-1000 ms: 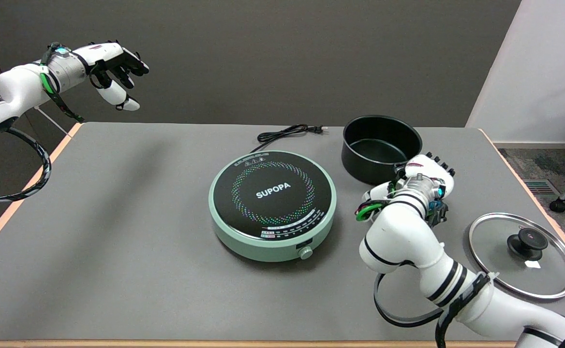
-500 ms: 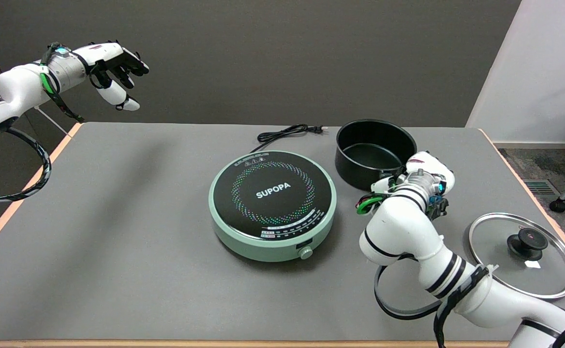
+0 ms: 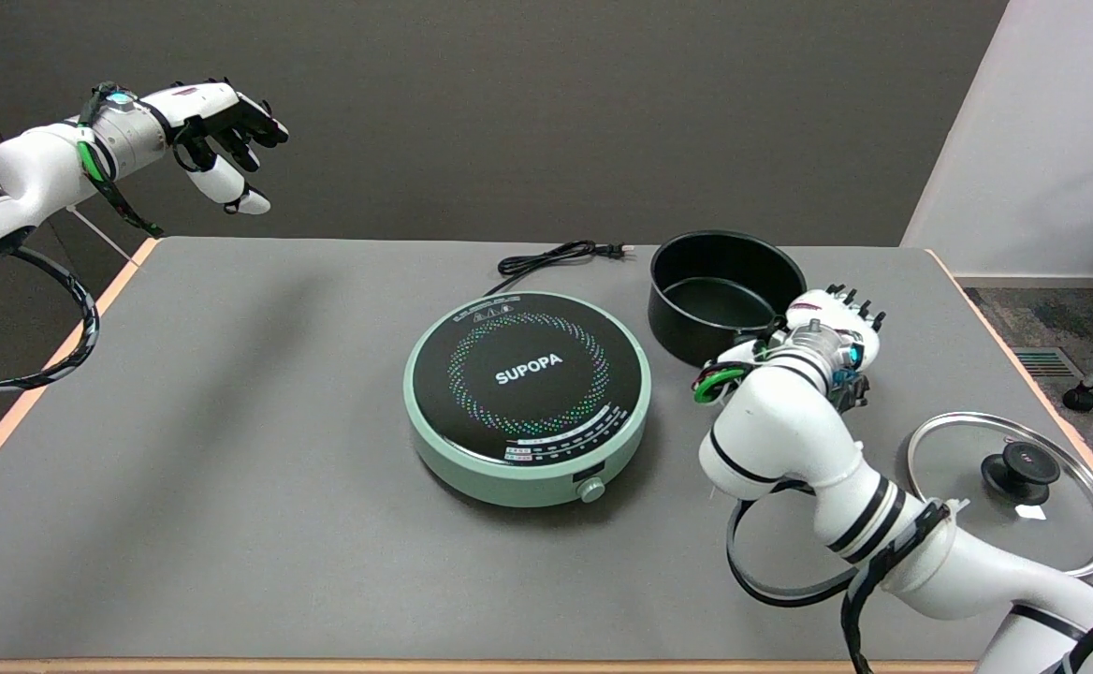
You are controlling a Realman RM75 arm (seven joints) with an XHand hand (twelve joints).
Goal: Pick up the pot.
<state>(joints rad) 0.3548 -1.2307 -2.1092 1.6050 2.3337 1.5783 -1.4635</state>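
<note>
The pot (image 3: 724, 295) is black, open at the top and upright. It is toward the far right part of the grey worktop (image 3: 228, 421), a little in from the far edge. Whether its base rests on the surface or is lifted slightly cannot be told from this view.

The right hand (image 3: 823, 332) is at the pot's near right side, touching its rim and wall there. The back of the hand faces the camera and the white forearm covers most of it. Dark fingertips (image 3: 860, 307) show along its top edge, just beside the pot, but what the fingers do on the far side is hidden. So I cannot tell whether the hand grips the pot or only presses against it.

Just left of the pot, near the middle of the worktop, sits a round green induction cooker (image 3: 528, 398) with a black top and a small knob on its near side. The two are close together but apart. The cooker's black power cord (image 3: 556, 255) lies coiled behind it, near the far edge.

A glass lid (image 3: 1010, 491) with a metal rim and a black knob lies flat by the right edge of the worktop, toward the near corner, well apart from the pot.
</note>
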